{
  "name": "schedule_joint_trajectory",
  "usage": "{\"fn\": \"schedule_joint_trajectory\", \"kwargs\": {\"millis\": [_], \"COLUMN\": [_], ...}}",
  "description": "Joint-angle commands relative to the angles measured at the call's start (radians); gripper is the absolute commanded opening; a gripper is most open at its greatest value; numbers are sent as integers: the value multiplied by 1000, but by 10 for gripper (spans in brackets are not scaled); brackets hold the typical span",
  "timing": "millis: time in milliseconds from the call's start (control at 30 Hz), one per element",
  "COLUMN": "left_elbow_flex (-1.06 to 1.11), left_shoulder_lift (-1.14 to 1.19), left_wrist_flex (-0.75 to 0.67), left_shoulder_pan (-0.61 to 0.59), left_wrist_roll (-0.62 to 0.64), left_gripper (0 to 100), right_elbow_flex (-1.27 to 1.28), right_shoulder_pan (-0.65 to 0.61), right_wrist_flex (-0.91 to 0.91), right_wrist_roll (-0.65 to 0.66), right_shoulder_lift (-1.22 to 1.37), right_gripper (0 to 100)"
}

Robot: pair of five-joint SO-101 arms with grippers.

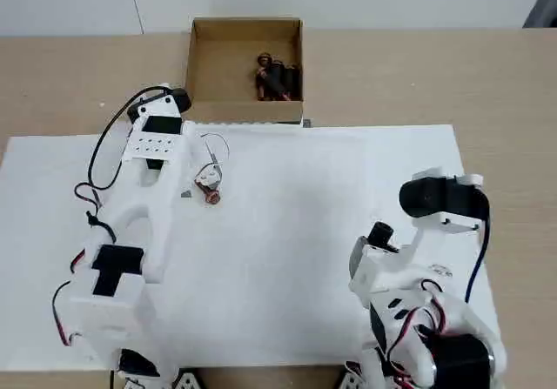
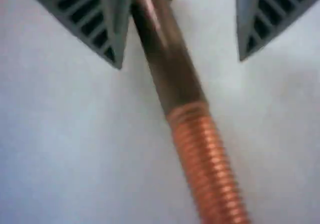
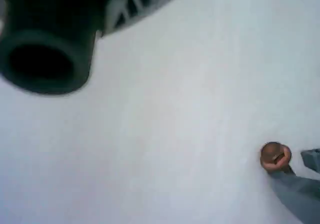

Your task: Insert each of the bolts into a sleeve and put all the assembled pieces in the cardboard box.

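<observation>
A copper bolt (image 2: 187, 103) lies on the white sheet between the two grey fingers (image 2: 95, 18) of my left gripper (image 2: 180, 61), which is open around it and low over the sheet. From above, this gripper (image 1: 209, 178) sits just in front of the cardboard box (image 1: 202, 58), with the bolt (image 1: 211, 196) at its tip. My right gripper (image 1: 380, 237) is at the near right, shut on a black sleeve (image 3: 47, 58) held above the sheet. Assembled dark pieces (image 1: 277, 77) lie in the box's right part.
The white sheet (image 1: 305, 232) covers most of the table, with open room in its middle between the two arms. The box stands at the sheet's far edge. In the right wrist view, the bolt head (image 3: 274, 156) and a left finger (image 3: 300, 189) show farther off.
</observation>
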Motion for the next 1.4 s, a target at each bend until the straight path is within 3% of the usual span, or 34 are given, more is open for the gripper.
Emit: {"fn": "schedule_joint_trajectory", "kwargs": {"millis": [0, 100, 200, 633, 867, 1000, 1200, 1367], "left_elbow_flex": [-44, -44, -44, -44, -44, -44, -44, -44], "left_shoulder_lift": [2, 20, 31, -141, -247, -262, -262, -262], "left_wrist_flex": [-20, -14, -12, 72, 160, 157, 213, 224], "left_shoulder_pan": [3, 2, 2, 54, 41, -11, -68, -109], "left_wrist_roll": [6, 6, 5, 31, 308, 586, 895, 990], "left_gripper": [145, 111, 1, 6, 7, 7, 7, 7], "right_elbow_flex": [-5, -5, -5, -5, -5, -5, -5, -5], "right_shoulder_pan": [2, 2, 1, -2, -4, -4, -4, -4], "right_wrist_flex": [-27, -27, -27, -27, -27, -27, -24, -24], "right_wrist_roll": [0, 0, 0, -2, -2, -2, -2, 0], "right_shoulder_lift": [5, 7, 7, 2, -1, -1, -1, -1], "right_gripper": [2, 2, 2, 2, 2, 2, 2, 2]}}
